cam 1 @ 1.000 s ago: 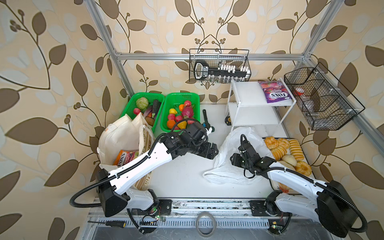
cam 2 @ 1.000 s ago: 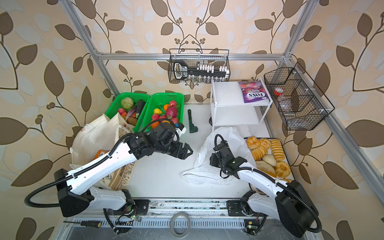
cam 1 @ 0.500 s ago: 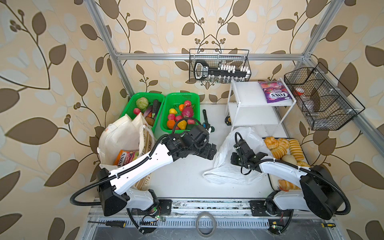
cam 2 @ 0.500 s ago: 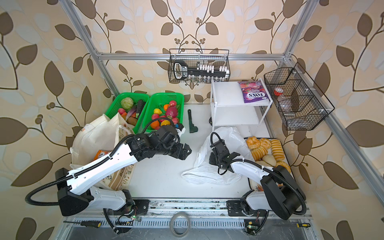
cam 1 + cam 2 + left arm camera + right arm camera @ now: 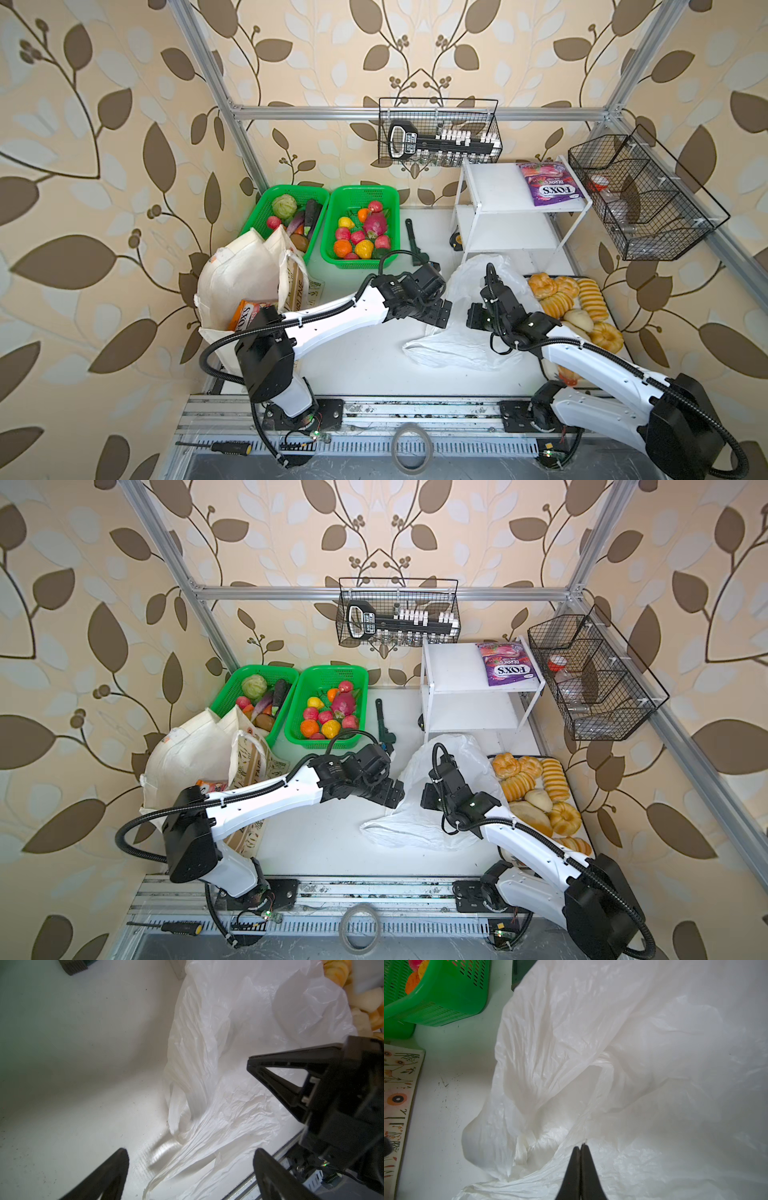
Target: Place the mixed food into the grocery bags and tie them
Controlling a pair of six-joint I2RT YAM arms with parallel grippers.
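Right end effector (image 5: 580,1147) clamped shut on bag (image 5: 457,349) film, likely to lift mouth open. Left end effector (image 5: 190,1150) spread wide, empty, just beside bag, poised for opposite edge. Fruit (image 5: 361,232) not yet bagged, in basket (image 5: 361,193) near bag.

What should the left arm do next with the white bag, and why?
Probably lower the open left fingers onto the handle of the bag and close. The right fingers are shut on the bag, so a second grip could spread its mouth.

The left fingers (image 5: 108,1174) gape wide; the right fingers (image 5: 573,1169) meet.
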